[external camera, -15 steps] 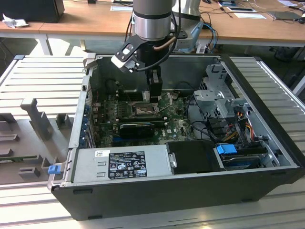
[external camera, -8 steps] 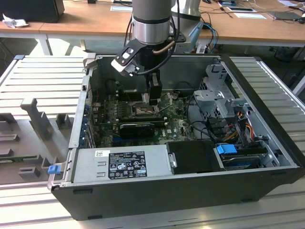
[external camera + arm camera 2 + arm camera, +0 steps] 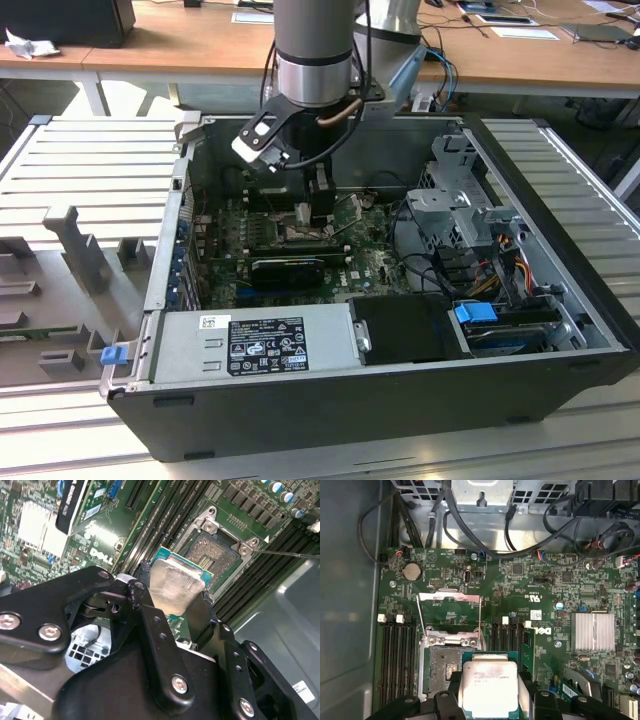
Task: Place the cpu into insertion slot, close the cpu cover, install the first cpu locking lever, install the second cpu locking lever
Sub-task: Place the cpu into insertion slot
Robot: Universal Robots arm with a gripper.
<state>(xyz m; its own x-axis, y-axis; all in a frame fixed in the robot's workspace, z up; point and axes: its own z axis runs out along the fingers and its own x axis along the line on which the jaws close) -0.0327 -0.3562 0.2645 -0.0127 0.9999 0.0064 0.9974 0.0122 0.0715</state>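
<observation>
My gripper (image 3: 172, 597) is shut on the cpu (image 3: 175, 585), a silvery square chip on a green backing, clamped by its two opposite edges between the black fingers (image 3: 142, 592). The cpu (image 3: 489, 687) hangs above the green board, beside the insertion slot (image 3: 442, 667) and overlapping one of its edges. The slot (image 3: 220, 555) lies bare, with its dark grid showing. The cpu cover (image 3: 449, 596), a thin metal frame, stands swung open off the slot. In the exterior view the gripper (image 3: 318, 205) hangs low inside the open computer case, over the board's middle.
Memory slots (image 3: 397, 660) flank the socket. A silver finned heatsink (image 3: 592, 632) sits on the board, and black cables (image 3: 520, 535) run along the case wall. A power supply (image 3: 260, 340) and a drive cage (image 3: 455, 200) fill the case's near and right sides.
</observation>
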